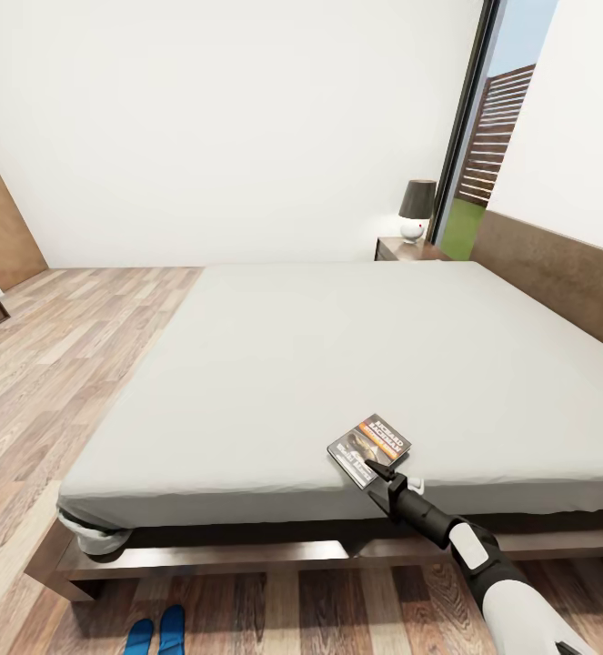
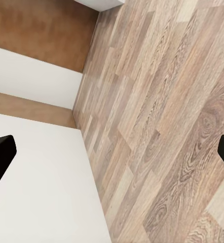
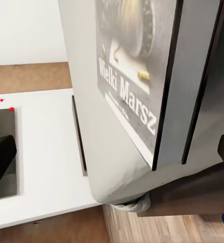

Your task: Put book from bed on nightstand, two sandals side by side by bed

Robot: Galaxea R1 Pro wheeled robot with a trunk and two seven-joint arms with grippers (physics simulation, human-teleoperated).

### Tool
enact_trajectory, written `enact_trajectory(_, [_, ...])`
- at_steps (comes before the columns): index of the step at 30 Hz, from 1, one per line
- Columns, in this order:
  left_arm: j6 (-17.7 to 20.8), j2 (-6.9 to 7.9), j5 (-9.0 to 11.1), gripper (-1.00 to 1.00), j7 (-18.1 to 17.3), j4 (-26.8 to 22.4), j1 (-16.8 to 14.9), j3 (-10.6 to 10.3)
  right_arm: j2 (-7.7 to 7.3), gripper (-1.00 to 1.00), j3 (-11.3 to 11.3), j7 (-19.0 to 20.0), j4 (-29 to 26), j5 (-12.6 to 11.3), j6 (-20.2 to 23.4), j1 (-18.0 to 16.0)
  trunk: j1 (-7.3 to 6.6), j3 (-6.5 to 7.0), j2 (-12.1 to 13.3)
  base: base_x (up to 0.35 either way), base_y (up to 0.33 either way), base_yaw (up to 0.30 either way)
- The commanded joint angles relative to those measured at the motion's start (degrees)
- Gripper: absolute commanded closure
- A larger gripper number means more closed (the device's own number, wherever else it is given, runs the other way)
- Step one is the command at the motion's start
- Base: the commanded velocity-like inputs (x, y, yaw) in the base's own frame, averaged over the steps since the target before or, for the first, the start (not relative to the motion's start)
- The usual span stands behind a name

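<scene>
One book [image 1: 369,449] lies near the bed's [image 1: 337,364] front edge, the right gripper [image 1: 380,473] at its corner. Left wrist: jaws apart over the floor [image 2: 162,126]. Right wrist: jaws apart; slide one under the cover before closing.

The right gripper [image 1: 380,474] is black on a white forearm. Just ahead of its tips lies the book [image 1: 369,448]: dark cover, orange band, white lettering, a greyish picture. In the right wrist view the book [image 3: 137,76] shows white words over a grey image. Beneath it the bed [image 1: 337,364] has a plain light-grey mattress over a dark brown frame and headboard. Behind and to the left of the gripper, two bright blue sandals [image 1: 157,632] rest on the pale, streaky wood-plank floor [image 1: 65,364]. Far beyond the gripper, a lamp [image 1: 417,209] with dark shade and white base tops the dark-brown nightstand [image 1: 406,248]. The walls [image 1: 228,118] are white.
</scene>
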Motion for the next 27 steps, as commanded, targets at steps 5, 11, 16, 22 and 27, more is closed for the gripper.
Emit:
enact_trajectory(5, [-0.16,0.00,0.50,-1.00,0.05,-0.07,-0.01,-0.02,-0.03,-1.00,0.09,0.10,0.03,-0.06,0.34,-0.07,-0.01,-0.05,-0.02,0.000,0.000,0.000])
enact_trajectory(11, [-0.14,0.00,0.50,-1.00,0.05,-0.07,-0.01,-0.02,-0.05,-1.00,0.52,0.11,0.03,-0.06,0.34,-0.11,0.65,-0.58,-1.22,0.000,0.000,0.000])
enact_trajectory(16, [-0.14,0.00,0.50,-1.00,0.05,-0.07,-0.01,-0.02,-0.06,-1.00,0.67,0.11,0.03,-0.10,0.31,-0.12,1.75,-1.48,-3.23,0.000,0.000,0.000])
enact_trajectory(22, [-0.16,0.00,0.50,-1.00,0.04,-0.07,0.00,-0.02,-0.07,-1.00,0.76,0.11,0.03,-0.11,0.27,-0.13,1.75,-1.48,-3.23,0.000,0.000,0.000])
enact_trajectory(27, [-0.15,0.00,0.50,-1.00,0.05,-0.07,0.01,-0.02,-0.02,-1.00,0.80,0.11,0.03,-0.13,0.26,-0.12,1.75,-1.48,-3.23,0.000,0.000,0.000])
